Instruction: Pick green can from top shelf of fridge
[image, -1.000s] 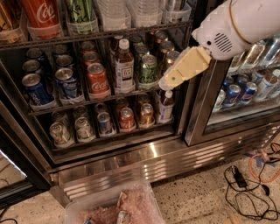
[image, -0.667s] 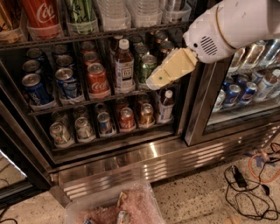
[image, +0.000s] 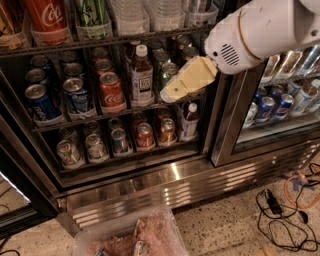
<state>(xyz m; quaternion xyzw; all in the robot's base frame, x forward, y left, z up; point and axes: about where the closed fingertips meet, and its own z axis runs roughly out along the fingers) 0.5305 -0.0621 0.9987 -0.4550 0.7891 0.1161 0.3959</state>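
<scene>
The green can (image: 92, 12) stands in a clear tray on the top shelf (image: 125, 40) of the fridge (image: 150, 175), between a large red Coca-Cola can (image: 47, 17) and clear bottles (image: 130, 12); its top is cut off by the frame edge. My gripper (image: 172, 91), cream-coloured on a white arm (image: 260, 30), hangs in front of the middle shelf, below and to the right of the green can and apart from it. It holds nothing that I can see.
The middle rack holds blue and red cans and a bottle (image: 142, 75); the lower rack holds small cans. A steel-framed glass door (image: 280, 100) stands at the right. A plastic bin (image: 125, 240) sits on the floor in front, with cables (image: 280, 210) at the right.
My gripper and arm have moved left across the front of the middle shelf, toward the bottle. Nothing in the fridge has moved.
</scene>
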